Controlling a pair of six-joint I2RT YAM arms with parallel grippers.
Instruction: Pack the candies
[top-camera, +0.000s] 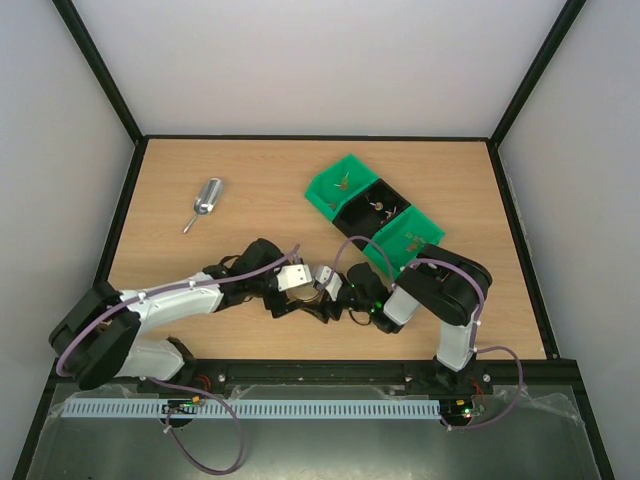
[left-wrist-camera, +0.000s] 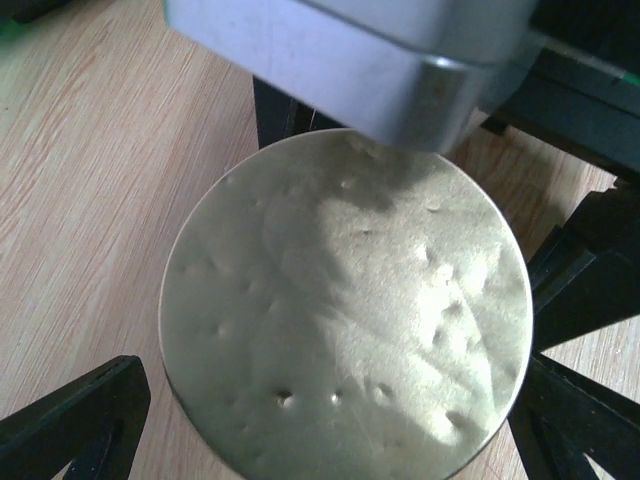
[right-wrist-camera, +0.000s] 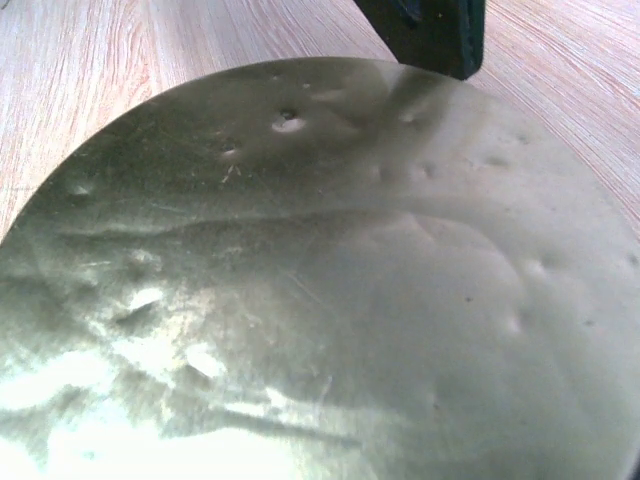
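Far left, a metal scoop (top-camera: 205, 203) lying alone. Next, the left gripper (left-wrist-camera: 332, 392), fingers (left-wrist-camera: 80, 425) spread wide on either side of a round gold lid (left-wrist-camera: 345, 300); hard to tell if squeezing. Then the right gripper (top-camera: 330, 292), close over the same lid, grip hidden, cannot tell. Far right, candies (top-camera: 381, 208) inside the bins (top-camera: 325, 195), well apart from both grippers.

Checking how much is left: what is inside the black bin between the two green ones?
A few tiny candies lie in the black bin, colours too small to tell. The floor strip behind its near wall is hidden from the overhead camera.
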